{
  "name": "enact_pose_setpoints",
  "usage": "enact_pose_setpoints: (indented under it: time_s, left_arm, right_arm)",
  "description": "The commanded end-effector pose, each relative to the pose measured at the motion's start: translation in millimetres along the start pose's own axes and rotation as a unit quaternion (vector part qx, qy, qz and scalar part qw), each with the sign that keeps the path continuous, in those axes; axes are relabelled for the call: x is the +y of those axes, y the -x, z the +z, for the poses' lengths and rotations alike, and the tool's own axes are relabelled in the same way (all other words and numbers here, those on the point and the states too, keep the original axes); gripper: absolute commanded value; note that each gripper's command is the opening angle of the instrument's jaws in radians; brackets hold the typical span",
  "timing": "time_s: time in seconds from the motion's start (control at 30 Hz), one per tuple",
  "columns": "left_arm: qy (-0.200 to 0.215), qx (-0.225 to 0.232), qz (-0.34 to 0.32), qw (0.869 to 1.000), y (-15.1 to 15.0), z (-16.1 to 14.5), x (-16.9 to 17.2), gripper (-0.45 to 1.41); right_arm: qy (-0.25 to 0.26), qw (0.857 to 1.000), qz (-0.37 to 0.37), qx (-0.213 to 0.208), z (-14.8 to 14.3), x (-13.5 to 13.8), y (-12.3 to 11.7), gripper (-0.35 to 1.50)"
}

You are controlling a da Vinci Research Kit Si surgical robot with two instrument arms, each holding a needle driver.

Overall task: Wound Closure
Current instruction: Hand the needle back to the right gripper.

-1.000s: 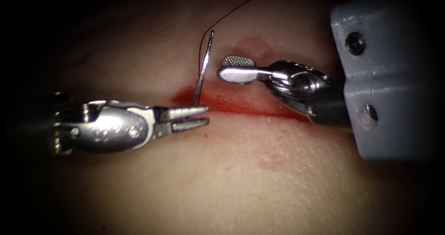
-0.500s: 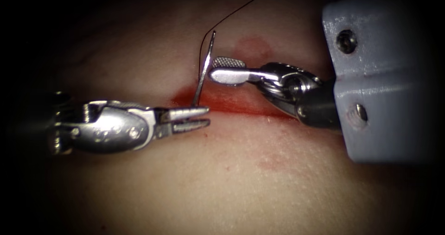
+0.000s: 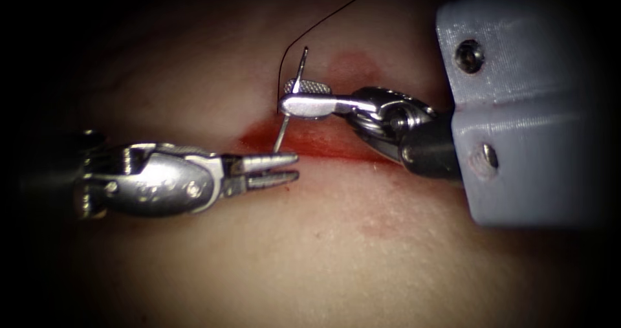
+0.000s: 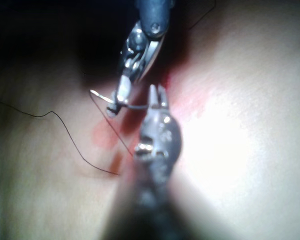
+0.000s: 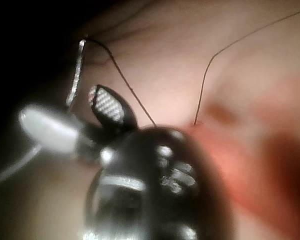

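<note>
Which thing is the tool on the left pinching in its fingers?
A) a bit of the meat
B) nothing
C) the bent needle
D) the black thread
C: in the endoscope view the left tool pinches the lower end of the needle in its upper finger, above the cut, while the right tool's open fingers sit around the needle higher up.

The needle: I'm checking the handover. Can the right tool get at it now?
Probably yes: the right tool's open jaws straddle the needle near its upper end, holding nothing, with nothing between. Its lower end meets the left tool at the cut; whether gripped or in the tissue, I cannot tell.
</note>
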Motion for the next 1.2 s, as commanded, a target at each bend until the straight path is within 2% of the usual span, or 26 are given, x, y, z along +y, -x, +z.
enact_pose_setpoints:
  time_s: [0.03, 0.47, 0.77, 0.83, 0.87, 0.93, 1.0, 1.2]
  left_arm:
    - [0.001, 0.001, 0.000, 1.000, 0.4, 0.7, 0.3, -0.35]
    - [0.002, -0.001, 0.002, 1.000, 0.2, 0.8, 0.4, -0.35]
    - [0.002, 0.000, 0.002, 1.000, 0.2, 0.7, 0.3, -0.35]
    - [0.002, 0.000, 0.002, 1.000, 0.2, 0.7, 0.3, -0.35]
    - [0.002, 0.000, 0.002, 1.000, 0.2, 0.7, 0.4, -0.35]
    - [0.002, 0.000, 0.002, 1.000, 0.1, 0.7, 0.4, -0.35]
    - [0.002, -0.001, 0.002, 1.000, 0.1, 0.7, 0.4, -0.35]
    - [0.002, -0.002, 0.002, 1.000, 0.0, 0.8, 0.5, -0.35]
  right_arm:
    - [-0.001, 1.000, 0.000, 0.000, 0.5, 0.4, 0.5, 1.25]
    - [-0.005, 1.000, 0.008, -0.003, 1.6, 0.4, 0.8, 1.23]
    - [-0.017, 1.000, 0.008, -0.011, 1.5, 0.0, 1.0, 1.11]
    - [-0.018, 1.000, 0.008, -0.012, 1.5, -0.1, 1.1, 1.03]
    - [-0.020, 1.000, 0.008, -0.013, 1.5, -0.1, 1.1, 0.97]
    - [-0.025, 1.000, 0.008, -0.016, 1.5, -0.1, 1.1, 0.57]
    - [-0.027, 1.000, 0.005, -0.010, 1.4, -0.2, 1.1, -0.35]
    - [-0.003, 1.000, 0.006, 0.012, 1.1, -0.1, 0.4, -0.35]
